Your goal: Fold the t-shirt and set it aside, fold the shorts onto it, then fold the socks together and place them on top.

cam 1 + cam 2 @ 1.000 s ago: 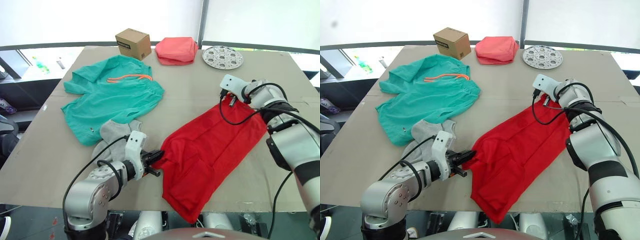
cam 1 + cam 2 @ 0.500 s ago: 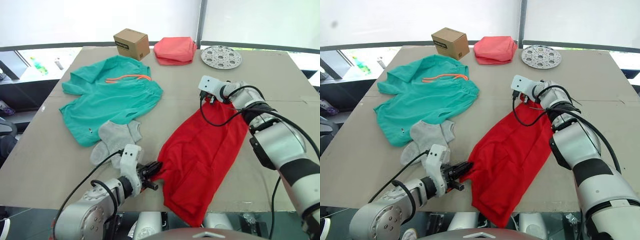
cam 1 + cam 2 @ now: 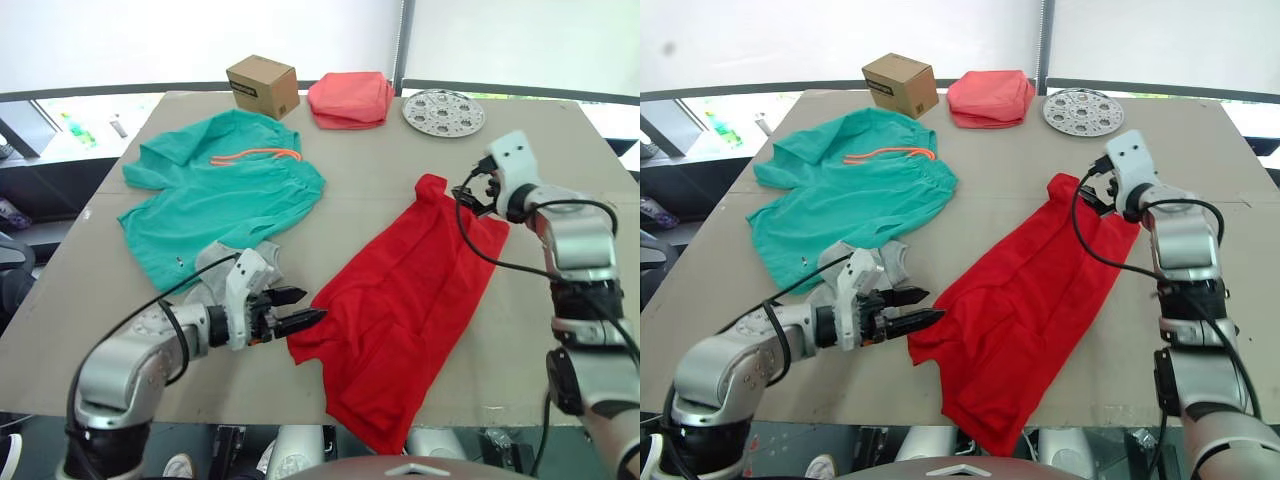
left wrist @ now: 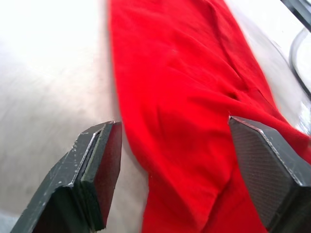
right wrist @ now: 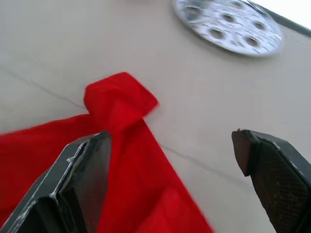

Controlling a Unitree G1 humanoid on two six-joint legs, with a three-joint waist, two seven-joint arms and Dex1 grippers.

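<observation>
Now, t-shirt (image 3: 405,310): lies flat, rumpled.
L gripper (image 3: 298,307): spread, at shirt's 9 o'clock edge.
R gripper (image 3: 1092,196): spread, over shirt's 1 o'clock corner.

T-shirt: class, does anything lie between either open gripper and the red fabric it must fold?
Nothing visible does. The left gripper sits open at the t-shirt near edge; the right gripper hangs open beside its far corner.
</observation>
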